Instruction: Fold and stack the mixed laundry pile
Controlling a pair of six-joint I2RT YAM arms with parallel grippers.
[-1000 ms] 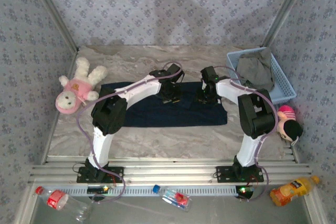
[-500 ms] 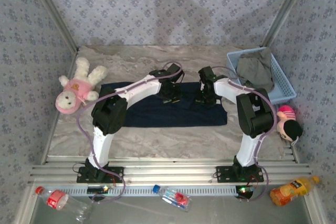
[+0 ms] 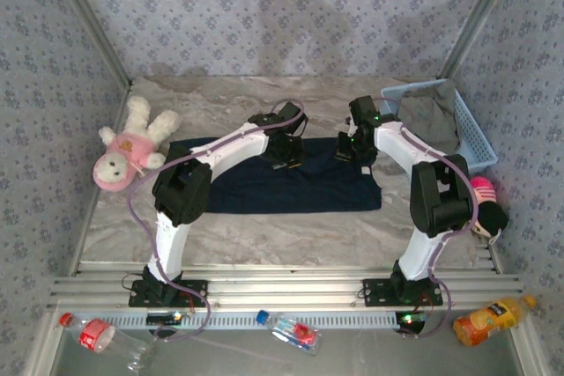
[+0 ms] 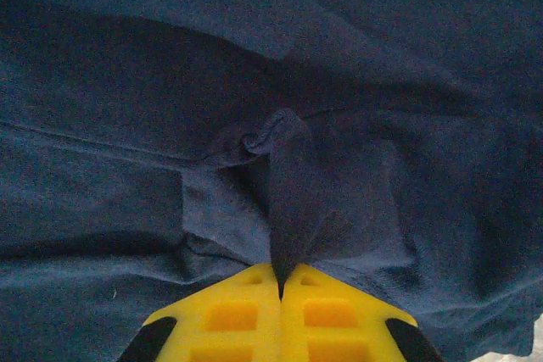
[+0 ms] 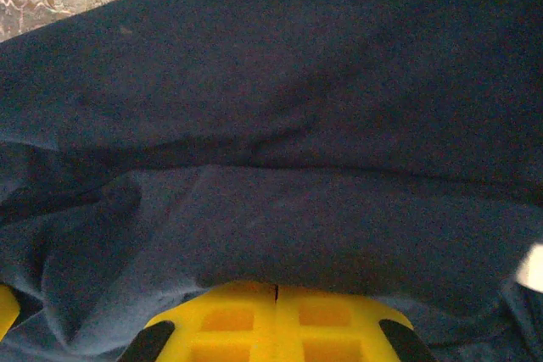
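A large dark navy garment [image 3: 291, 189] lies spread across the middle of the marble table. My left gripper [image 3: 284, 152] is over its middle, in from the far edge; in the left wrist view its yellow fingers [image 4: 229, 315] are shut on a pinched ridge of navy cloth [image 4: 288, 184]. My right gripper [image 3: 354, 149] is at the garment's far right part, shut with a navy fold [image 5: 339, 226] drawn up over its tips. The olive-grey garment [image 3: 430, 117] lies crumpled inside the basket.
The light blue mesh basket [image 3: 480, 149] stands at the back right. A pink-and-cream plush toy [image 3: 128, 151] lies at the left, and a dark-haired doll [image 3: 486, 209] at the right edge. Bottles [image 3: 291, 330] and an orange juice bottle [image 3: 493, 319] lie by the near rail.
My right gripper has closed on the navy cloth and moved mainly up with it. The left gripper has stayed shut on the cloth, shifting slightly toward the back.
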